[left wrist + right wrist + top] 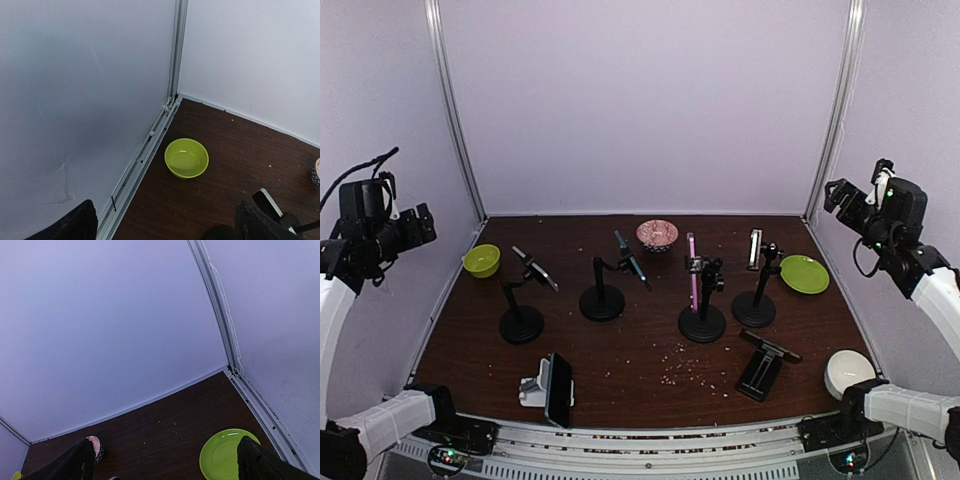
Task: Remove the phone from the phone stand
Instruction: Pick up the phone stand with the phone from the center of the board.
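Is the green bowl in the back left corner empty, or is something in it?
Empty. The left wrist view looks down into the upright green bowl and shows only its bare, glossy inside.

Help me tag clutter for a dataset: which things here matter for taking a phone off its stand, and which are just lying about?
Job: black phone on white stand; four black round-base stands with clamped phones.

Lying about: empty folding stand, lime bowl, patterned bowl, green plate, white bowl, crumbs.
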Tool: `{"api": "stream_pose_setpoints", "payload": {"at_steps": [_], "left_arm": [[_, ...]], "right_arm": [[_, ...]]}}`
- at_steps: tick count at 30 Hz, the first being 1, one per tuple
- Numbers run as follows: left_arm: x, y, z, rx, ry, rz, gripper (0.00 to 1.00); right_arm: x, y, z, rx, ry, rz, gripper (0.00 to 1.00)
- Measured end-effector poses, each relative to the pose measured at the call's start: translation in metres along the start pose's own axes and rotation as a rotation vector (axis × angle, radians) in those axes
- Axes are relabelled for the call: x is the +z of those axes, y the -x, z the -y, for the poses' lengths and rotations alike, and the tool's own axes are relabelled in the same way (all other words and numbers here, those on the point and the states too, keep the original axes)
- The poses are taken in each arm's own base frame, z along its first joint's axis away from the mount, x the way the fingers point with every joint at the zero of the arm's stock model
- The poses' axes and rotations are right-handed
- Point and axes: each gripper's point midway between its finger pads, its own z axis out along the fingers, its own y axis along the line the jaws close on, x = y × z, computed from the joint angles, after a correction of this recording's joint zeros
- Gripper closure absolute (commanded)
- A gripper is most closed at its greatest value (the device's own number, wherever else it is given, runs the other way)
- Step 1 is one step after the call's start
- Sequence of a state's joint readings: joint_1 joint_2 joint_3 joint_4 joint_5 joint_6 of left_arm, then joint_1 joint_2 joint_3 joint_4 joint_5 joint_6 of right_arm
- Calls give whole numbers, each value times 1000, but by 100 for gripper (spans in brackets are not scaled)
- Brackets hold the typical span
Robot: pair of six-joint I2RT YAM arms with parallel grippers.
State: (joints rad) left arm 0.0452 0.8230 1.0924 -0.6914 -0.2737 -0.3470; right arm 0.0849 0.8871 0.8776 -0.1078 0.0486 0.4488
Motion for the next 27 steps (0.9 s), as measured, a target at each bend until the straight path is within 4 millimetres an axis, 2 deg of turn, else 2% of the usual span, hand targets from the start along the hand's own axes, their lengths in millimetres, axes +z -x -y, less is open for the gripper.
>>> {"api": "stream_pose_setpoints", "payload": {"at_steps": [6, 11, 14, 19, 22, 27], "left_arm": [[22, -54, 13, 51, -74, -150, 2], [27, -69, 40, 84, -224, -231, 4], [26, -70, 57, 101, -303, -250, 6], [15, -65, 94, 195, -421, -235, 8], [5, -62, 111, 231, -485, -218, 11], [-14, -61, 138, 289, -594, -188, 13]], "right_arm": [[-5, -19, 0, -53, 17, -87, 1], [-16, -11, -17, -98, 92, -111, 0], [-25, 4, -38, -128, 142, -120, 0], [-46, 19, -96, -203, 277, -139, 0], [-61, 21, -126, -248, 350, -156, 0], [-75, 15, -154, -308, 406, -182, 0]]}}
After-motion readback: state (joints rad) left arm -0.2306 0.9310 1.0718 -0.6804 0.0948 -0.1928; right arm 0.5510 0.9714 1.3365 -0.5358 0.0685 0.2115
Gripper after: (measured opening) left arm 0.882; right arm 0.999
